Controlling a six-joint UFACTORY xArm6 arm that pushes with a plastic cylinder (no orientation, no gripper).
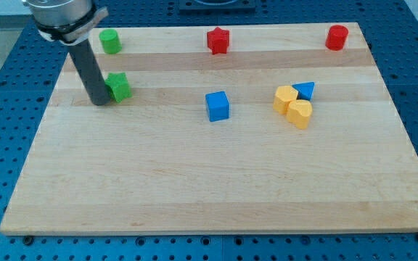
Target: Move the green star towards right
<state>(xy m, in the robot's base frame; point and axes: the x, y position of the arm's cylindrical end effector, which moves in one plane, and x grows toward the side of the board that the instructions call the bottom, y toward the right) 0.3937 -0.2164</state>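
Sitting near the table's (194, 188) top-left corner, the green star (120, 87) looks light, rigid, easily slid. My tip (99, 102) touches its left side, the right place to push; no pincer exists.

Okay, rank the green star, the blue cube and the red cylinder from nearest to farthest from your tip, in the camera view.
My tip sits at the view's left.
1. Green star: right beside the tip, on its right.
2. Blue cube: mid-board, further right.
3. Red cylinder: top right corner, farthest.
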